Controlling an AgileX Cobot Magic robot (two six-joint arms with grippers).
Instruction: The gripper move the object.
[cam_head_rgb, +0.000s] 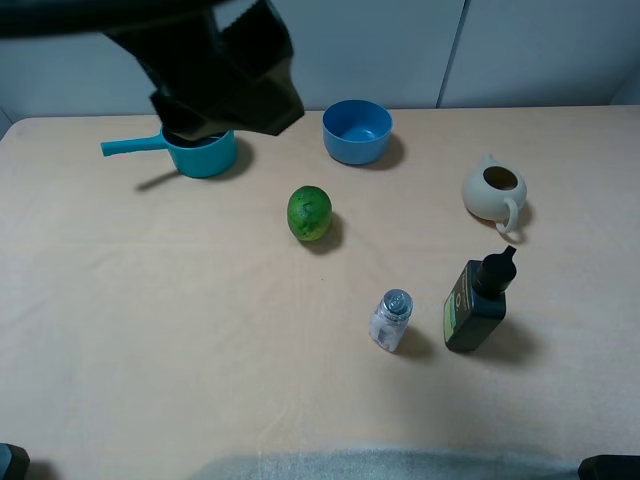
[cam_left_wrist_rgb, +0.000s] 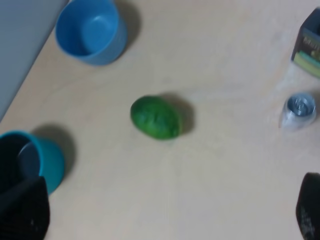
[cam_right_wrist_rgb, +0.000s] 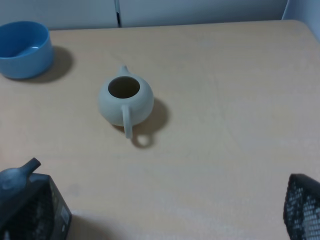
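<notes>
The object, a small clear glass shaker with a silver cap, stands upright on the table right of centre, just left of a dark green bottle. It also shows in the left wrist view. My left arm hangs high over the far left of the table, well away from the shaker. My left gripper is open and empty. My right gripper is open and empty, above the table near the bottle. The shaker is out of the right wrist view.
A green fruit lies at the table's centre. A blue bowl and a teal pot with a handle stand at the back. A cream teapot stands at the right, behind the bottle.
</notes>
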